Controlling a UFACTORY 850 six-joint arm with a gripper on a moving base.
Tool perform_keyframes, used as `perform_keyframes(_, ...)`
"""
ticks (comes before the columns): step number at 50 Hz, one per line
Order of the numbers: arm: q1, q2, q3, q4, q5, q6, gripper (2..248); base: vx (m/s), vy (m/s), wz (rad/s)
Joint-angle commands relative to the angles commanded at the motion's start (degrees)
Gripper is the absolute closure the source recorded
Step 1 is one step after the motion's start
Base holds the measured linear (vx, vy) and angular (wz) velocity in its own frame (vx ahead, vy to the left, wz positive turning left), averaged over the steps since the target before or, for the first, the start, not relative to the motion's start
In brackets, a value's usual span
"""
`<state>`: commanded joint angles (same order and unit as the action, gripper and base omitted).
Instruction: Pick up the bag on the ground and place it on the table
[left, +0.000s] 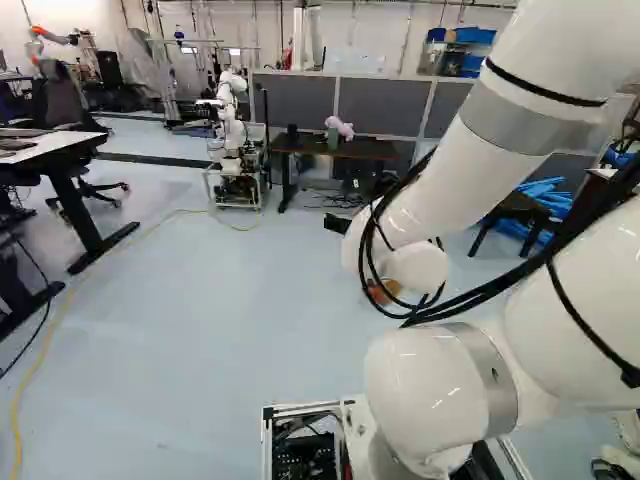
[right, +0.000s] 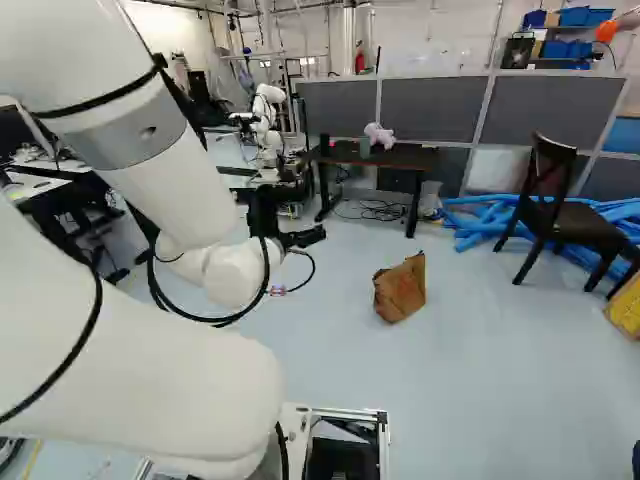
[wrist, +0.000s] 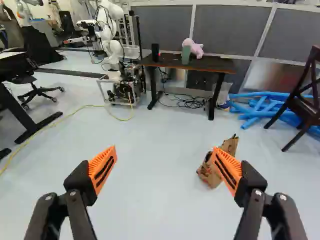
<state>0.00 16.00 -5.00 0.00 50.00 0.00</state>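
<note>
A crumpled brown paper bag (right: 400, 288) rests on the floor ahead of the arm in the right base view. My gripper (right: 290, 238) hangs in the air left of it there, well above the floor. In the wrist view the gripper (wrist: 165, 167) stands wide open with nothing between its orange pads; the bag (wrist: 212, 180) is on the floor beyond one finger, partly hidden by it. The dark table (wrist: 200, 62) stands farther back by the grey partitions, with a pink plush toy (wrist: 193, 47) and a green cup (wrist: 186, 55) on it.
Another robot (left: 232, 120) on a wheeled base stands beside the dark table. Blue foam tubes (right: 480, 225) and a dark wooden chair (right: 560, 225) are at the right. A yellow cable (left: 60, 320) crosses the floor near a desk (left: 60, 145) at the left.
</note>
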Motion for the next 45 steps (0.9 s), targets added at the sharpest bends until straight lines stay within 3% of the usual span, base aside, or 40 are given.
perform_keyframes(45,0.0,0.0,0.0,0.0,0.0,0.0,3,0.001,0.000,0.000)
